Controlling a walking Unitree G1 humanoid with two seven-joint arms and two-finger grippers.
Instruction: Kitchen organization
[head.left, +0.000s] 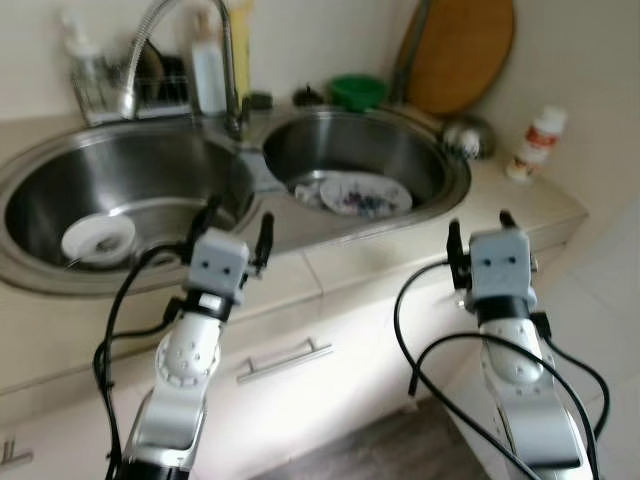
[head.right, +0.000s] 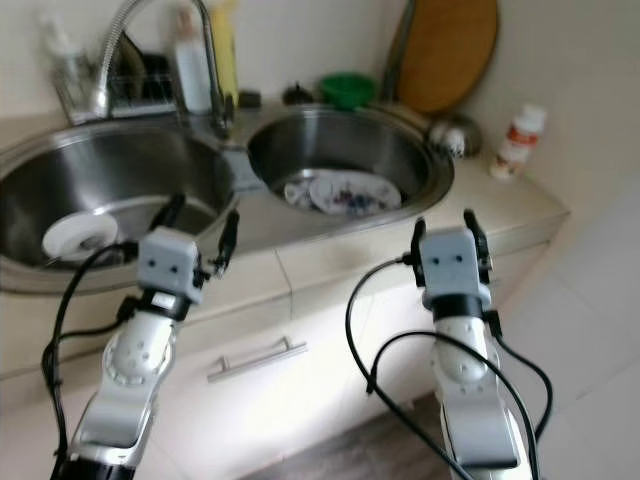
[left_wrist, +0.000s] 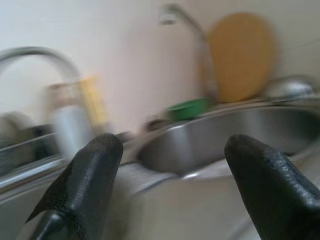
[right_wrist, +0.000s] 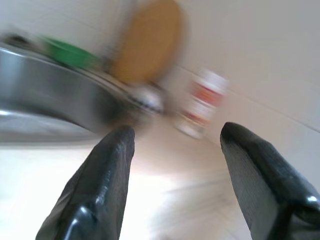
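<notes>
My left gripper (head.left: 238, 215) hovers open and empty over the front rim of the double steel sink (head.left: 250, 165), between its two basins. A white round dish (head.left: 98, 238) lies in the left basin. In the right basin rest a patterned plate (head.left: 365, 193) and another patterned dish (head.left: 308, 192). Further right, my right gripper (head.left: 480, 222) is open and empty above the counter's front edge, short of a white bottle with a red label (head.left: 535, 143). The blurred right wrist view has that bottle (right_wrist: 205, 102) ahead of the open fingers (right_wrist: 107, 165).
A curved faucet (head.left: 165, 40) rises behind the sink, with a dish rack and bottles (head.left: 130, 85) at the back left. A green bowl (head.left: 357, 90), a round wooden board (head.left: 460, 50) and a steel bowl (head.left: 468, 135) sit at the back right. A drawer handle (head.left: 285, 360) is below.
</notes>
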